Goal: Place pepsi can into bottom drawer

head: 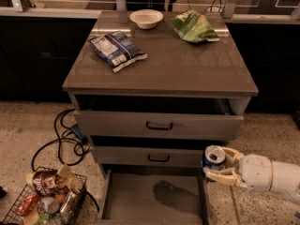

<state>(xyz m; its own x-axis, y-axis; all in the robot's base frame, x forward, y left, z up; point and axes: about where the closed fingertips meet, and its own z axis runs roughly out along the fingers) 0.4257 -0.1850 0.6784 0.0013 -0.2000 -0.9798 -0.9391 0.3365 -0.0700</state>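
Observation:
My gripper (pixel 220 163) reaches in from the lower right on a white arm and is shut on the pepsi can (pixel 213 159), a blue can with a silver top held upright. The can hangs just above the right side wall of the bottom drawer (pixel 136 196), which is pulled open and shows a flat grey floor with a dark shadow on it. The two upper drawers with black handles are above and to the left of the can.
On the cabinet top (pixel 187 64) lie a blue-white snack bag (pixel 116 49), a white bowl (pixel 146 18) and a green bag (pixel 193 27). A wire basket of snacks (pixel 46 198) and black cables (pixel 61 139) are on the floor at left.

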